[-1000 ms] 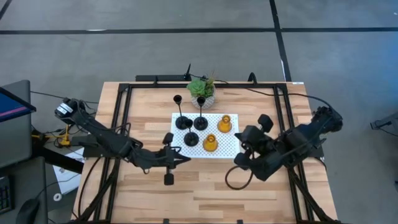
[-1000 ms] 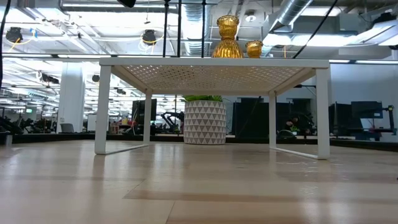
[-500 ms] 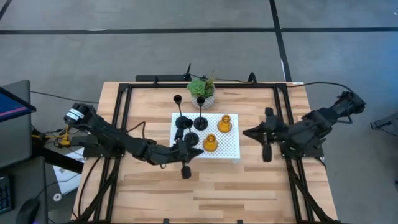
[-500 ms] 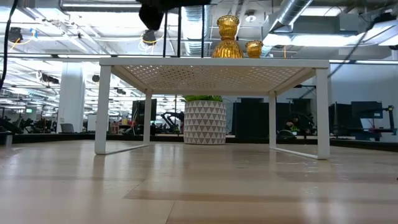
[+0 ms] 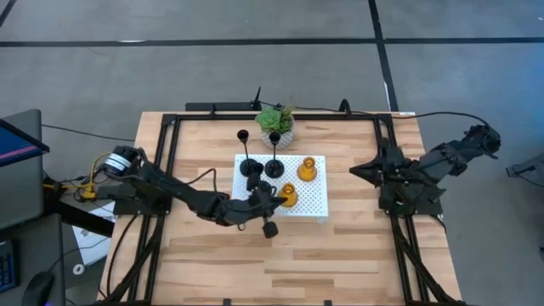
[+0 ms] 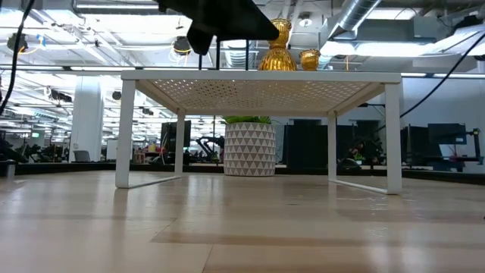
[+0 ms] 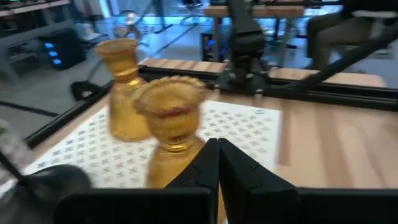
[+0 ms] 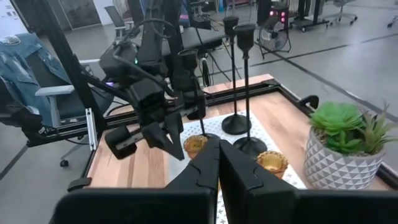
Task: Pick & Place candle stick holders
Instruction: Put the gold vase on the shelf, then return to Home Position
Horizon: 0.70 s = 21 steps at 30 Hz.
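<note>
Two amber candle stick holders (image 5: pixel 307 168) (image 5: pixel 289 196) and two tall black ones (image 5: pixel 246 165) (image 5: pixel 274 164) stand on a white perforated riser (image 5: pixel 316 201) at the table's middle. A short black one is mostly under my left arm in the high view. My left gripper (image 5: pixel 277 198) is shut and level, its tips right beside the near amber holder (image 7: pixel 169 127), on that holder's left side. My right gripper (image 5: pixel 356 170) is shut, level, and hangs over the table's right part, clear of the riser. My left gripper's shut fingertips (image 7: pixel 217 149) stand level beside the stem of the near amber holder (image 7: pixel 166 155), coming from the table's left. Whether they touch it I cannot tell. The holder stands upright on the riser.
A green plant in a white patterned pot (image 5: pixel 275 121) stands just beyond the riser's far edge. The riser stands on thin white legs (image 6: pixel 125 133) with open space under it. Black frame rails (image 5: pixel 166 161) run along the table's left, right and far sides.
My left gripper has travelled toward the table's right, along the riser's near edge, up to the near amber holder, staying shut. My right gripper has drawn back toward the table's right edge and swung from pointing steeply down to nearly level. The holders have kept their places.
</note>
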Tool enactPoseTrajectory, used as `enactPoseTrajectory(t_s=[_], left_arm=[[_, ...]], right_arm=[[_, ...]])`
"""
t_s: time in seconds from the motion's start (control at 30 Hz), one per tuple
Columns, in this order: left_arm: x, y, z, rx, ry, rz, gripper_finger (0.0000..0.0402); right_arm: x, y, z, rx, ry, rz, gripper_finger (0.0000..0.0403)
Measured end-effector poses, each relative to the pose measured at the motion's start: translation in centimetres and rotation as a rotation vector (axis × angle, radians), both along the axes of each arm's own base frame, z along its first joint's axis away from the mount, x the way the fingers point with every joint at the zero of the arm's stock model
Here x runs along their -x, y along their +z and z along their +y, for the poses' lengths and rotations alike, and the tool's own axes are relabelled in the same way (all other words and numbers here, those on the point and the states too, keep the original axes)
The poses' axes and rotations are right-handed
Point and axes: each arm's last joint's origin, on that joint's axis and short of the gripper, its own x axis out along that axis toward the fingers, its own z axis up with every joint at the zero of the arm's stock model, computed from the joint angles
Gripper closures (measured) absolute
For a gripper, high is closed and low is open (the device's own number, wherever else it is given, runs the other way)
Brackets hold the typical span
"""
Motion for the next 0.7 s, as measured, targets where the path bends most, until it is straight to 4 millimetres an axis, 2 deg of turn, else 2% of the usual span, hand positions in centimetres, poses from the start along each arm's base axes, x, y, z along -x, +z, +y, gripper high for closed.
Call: enactPoseTrajectory(t_s=[0.17, 0.4, 0.57, 0.7], left_arm=[[-0.1, 0.3, 0.2, -0.023, 0.100, -0.004, 0.0399], [0.2, 0.9, 0.4, -0.018, 0.110, -0.024, 0.0399], [0.7, 0.9, -1.3, 0.005, 0.054, -0.037, 0.0399], [2.2, 1.8, -2.8, -0.028, 0.064, -0.045, 0.0399]], right_arm=[[0.2, 0.1, -0.1, 0.017, 0.004, -0.003, 0.0403], [0.2, -0.3, -0.1, 0.035, 0.006, 0.027, 0.0403], [0.2, -0.3, -0.1, 0.033, 0.020, 0.031, 0.0403], [0.2, -0.2, 0.0, 0.025, 0.035, 0.026, 0.0403]])
